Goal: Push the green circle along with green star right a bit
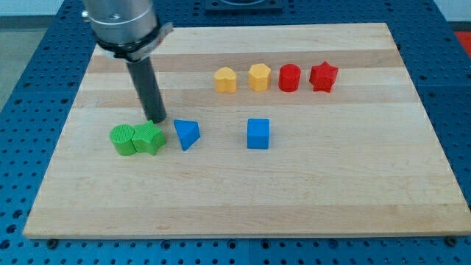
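The green circle (123,140) lies in the lower left part of the wooden board (353,191), and the green star (149,138) stands directly at its right side, touching it. The two green blocks make one pair. The robot's tip (156,119) is just above the green star in the view, at its upper right edge, so close that one cannot tell if it touches. The arm has no hand that opens or closes; it ends in a plain dark rod and it holds nothing.

Just to the right of the star, with a small gap, there is a blue triangle (187,135). Further right, well apart, stands a blue cube (258,133). Nearer the view's top a row of four blocks runs from left to right: a yellow block (226,79), a second yellow block (259,76), a red block (290,77) and a red star (323,76). The exact shapes of the two yellow ones and the first red one are not clear.
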